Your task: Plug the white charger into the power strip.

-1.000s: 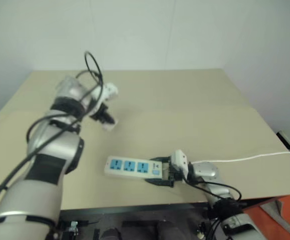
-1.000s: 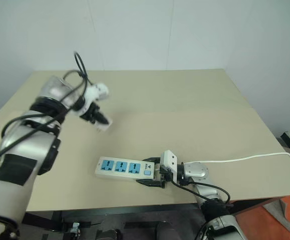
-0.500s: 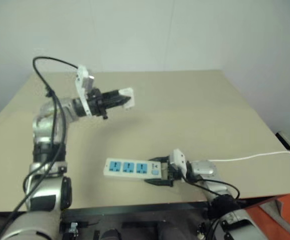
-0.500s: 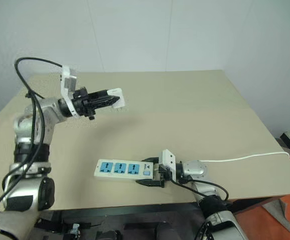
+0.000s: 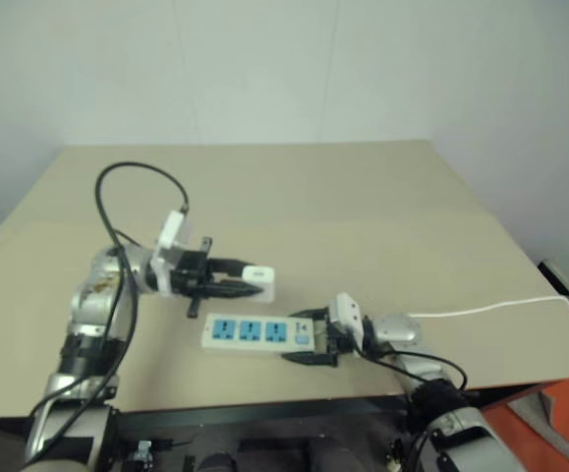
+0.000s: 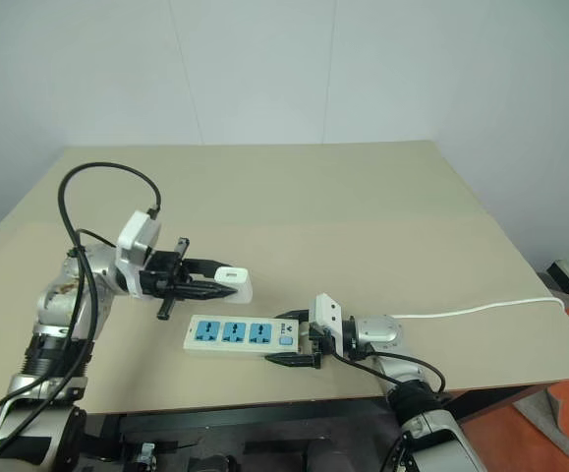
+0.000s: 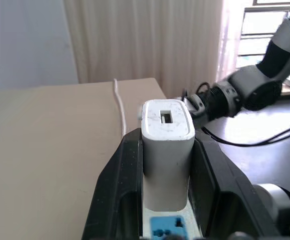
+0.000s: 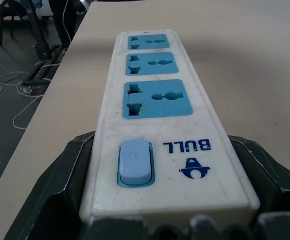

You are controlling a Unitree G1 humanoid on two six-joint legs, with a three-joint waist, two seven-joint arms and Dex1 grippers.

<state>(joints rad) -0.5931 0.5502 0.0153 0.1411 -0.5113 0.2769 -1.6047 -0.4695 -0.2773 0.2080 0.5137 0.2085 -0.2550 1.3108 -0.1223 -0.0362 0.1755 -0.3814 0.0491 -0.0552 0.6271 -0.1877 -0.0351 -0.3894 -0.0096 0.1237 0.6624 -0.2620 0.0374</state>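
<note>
Left gripper is clamped on the charger, held well above the strip beyond its middle socket. Right gripper brackets the strip's switch end, fingers spread against both sides, on the table.

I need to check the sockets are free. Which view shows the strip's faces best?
The right wrist view: the strip lies along it, all three blue faces empty and close. The eye views show it small, flat on the table; the left wrist view shows one blue corner.
</note>
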